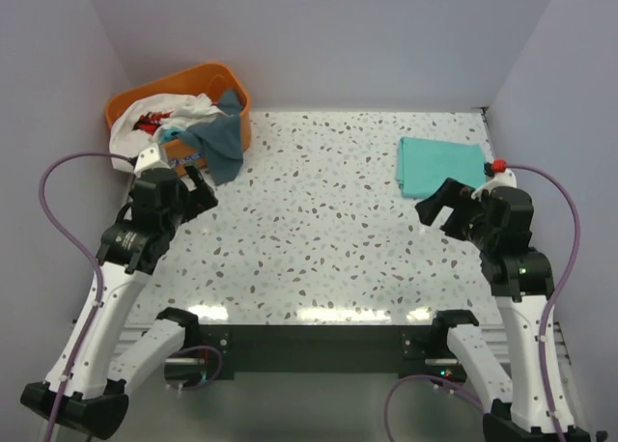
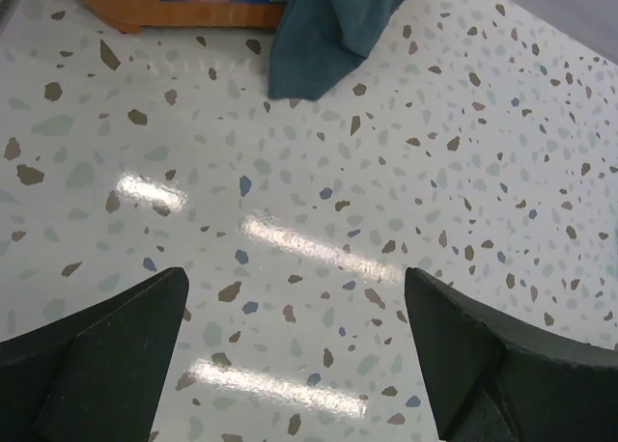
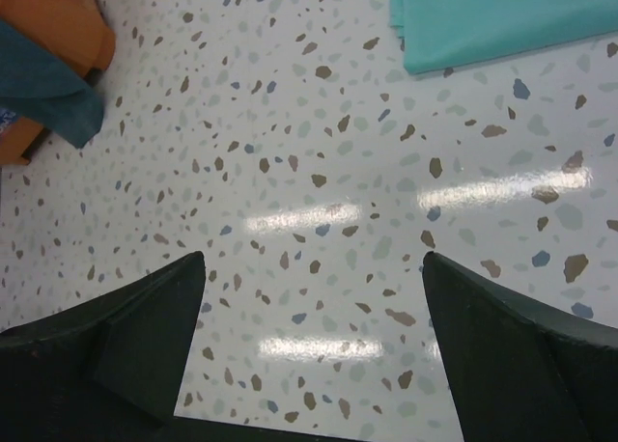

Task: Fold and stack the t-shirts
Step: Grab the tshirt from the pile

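Note:
A folded teal-green t-shirt [image 1: 439, 166] lies flat at the table's far right; its edge shows in the right wrist view [image 3: 502, 17]. A cream-white t-shirt with a red print [image 1: 159, 119] lies crumpled in the orange basket [image 1: 222, 75]. A dark grey-blue t-shirt [image 1: 217, 143] hangs over the basket's front rim onto the table, also in the left wrist view [image 2: 328, 27] and the right wrist view [image 3: 43, 90]. My left gripper [image 1: 198, 186] is open and empty just in front of the basket. My right gripper [image 1: 436, 206] is open and empty just in front of the teal shirt.
The speckled table [image 1: 319, 220] lies between the two arms. Grey walls close in the back and both sides. The basket [image 2: 145, 3] carries a "Bowl Tub" label and stands at the far left corner.

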